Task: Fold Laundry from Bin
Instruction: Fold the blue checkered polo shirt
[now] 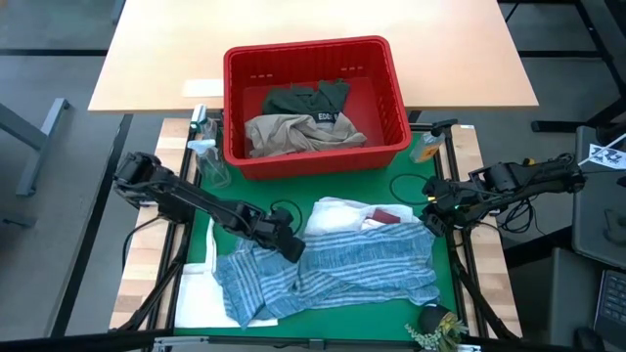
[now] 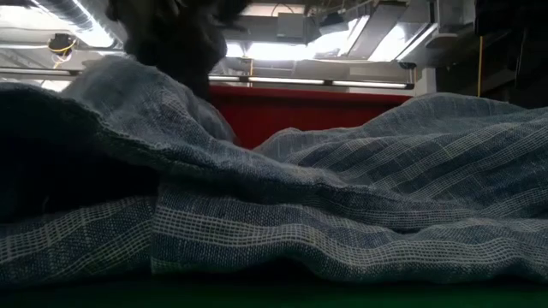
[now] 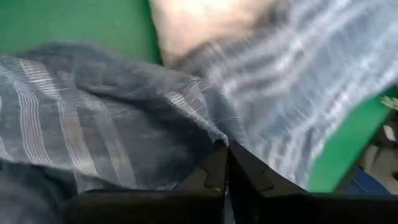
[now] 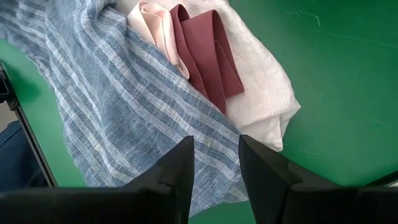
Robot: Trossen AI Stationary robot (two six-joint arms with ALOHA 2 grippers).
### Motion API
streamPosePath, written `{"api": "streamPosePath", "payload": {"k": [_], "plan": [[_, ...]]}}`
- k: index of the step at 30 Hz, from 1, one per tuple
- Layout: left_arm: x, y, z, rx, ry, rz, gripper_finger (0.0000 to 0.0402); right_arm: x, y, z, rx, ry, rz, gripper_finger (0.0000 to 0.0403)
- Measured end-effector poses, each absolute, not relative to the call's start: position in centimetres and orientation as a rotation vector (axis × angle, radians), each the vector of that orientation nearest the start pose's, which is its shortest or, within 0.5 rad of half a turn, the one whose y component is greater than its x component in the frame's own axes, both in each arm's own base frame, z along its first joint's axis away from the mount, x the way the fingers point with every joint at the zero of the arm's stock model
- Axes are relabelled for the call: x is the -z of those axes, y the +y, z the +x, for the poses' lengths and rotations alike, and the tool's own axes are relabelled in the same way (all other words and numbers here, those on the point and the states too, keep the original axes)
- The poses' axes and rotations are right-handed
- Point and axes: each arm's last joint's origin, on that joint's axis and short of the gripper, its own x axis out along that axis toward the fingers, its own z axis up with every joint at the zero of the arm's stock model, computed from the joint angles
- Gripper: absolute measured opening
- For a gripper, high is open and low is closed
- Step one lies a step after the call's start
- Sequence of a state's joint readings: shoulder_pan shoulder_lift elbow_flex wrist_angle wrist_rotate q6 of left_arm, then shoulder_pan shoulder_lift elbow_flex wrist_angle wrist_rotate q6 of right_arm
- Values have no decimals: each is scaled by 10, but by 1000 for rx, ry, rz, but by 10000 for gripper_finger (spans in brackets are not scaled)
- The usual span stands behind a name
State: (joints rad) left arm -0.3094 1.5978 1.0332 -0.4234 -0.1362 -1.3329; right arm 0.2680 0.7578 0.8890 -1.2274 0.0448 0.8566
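The blue-and-white striped garment (image 1: 342, 269) lies crumpled on the green mat (image 1: 460, 293) in front of the red bin (image 1: 315, 59). A dark green garment (image 1: 308, 98) and a beige one (image 1: 293, 132) lie in the bin. A white cloth (image 1: 342, 213) and a maroon piece (image 4: 208, 53) lie beside the striped garment's far edge. My left gripper (image 1: 290, 246) is shut on the striped garment near its left part. My right gripper (image 4: 214, 152) is open well above the garment's right end (image 4: 124, 112) and touches nothing. My left gripper pinches a raised fold of the striped garment (image 3: 208, 130) between its two shut fingers, coming slanting down from the table's left. One layer or several, I cannot tell. The cloth rises in a peak to the fingers (image 2: 163, 85), and the rest lies on the mat.
A flat white tote bag (image 1: 196, 288) lies under the striped garment's near left corner. A spray bottle (image 1: 202, 147) stands left of the bin, and an orange item (image 1: 427, 149) right of it. Small objects (image 1: 435, 323) sit at the mat's near right corner.
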Motion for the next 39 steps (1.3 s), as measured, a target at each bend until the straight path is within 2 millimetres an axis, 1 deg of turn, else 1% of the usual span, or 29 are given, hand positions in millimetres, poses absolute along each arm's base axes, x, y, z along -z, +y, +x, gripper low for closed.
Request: {"api": "streamPosePath", "payload": {"k": [5,9,11,16,19,22,25,28,31,36,39], "plan": [[-232,-105,286,-444,886,-1048,1,-291,27,104,272,1087,597,127],[-244,-122,268,-394,920,-1113,1,-291,27,104,272,1088,597,127],[-247,-133,261,-361,958,-1153,1,-291,27,104,271,1088,597,127],[-247,-165,242,-296,1116,-1259,0,-291,27,104,271,1088,597,127],[-248,-182,229,-295,1190,-1319,0,-290,27,104,271,1088,597,127],[-248,-199,217,-312,1222,-1392,0,-290,27,104,271,1088,598,127],[-246,-213,210,-340,1240,-1466,0,-290,27,104,271,1088,597,127],[-240,-226,207,-359,1262,-1518,0,-290,27,104,271,1088,598,127],[-230,-236,206,-371,1282,-1512,0,-291,27,104,271,1088,598,127],[-213,-243,208,-423,1302,-1468,0,-291,27,104,271,1088,598,127],[-205,-244,211,-455,1273,-1449,0,-291,27,104,267,1084,600,127]]}}
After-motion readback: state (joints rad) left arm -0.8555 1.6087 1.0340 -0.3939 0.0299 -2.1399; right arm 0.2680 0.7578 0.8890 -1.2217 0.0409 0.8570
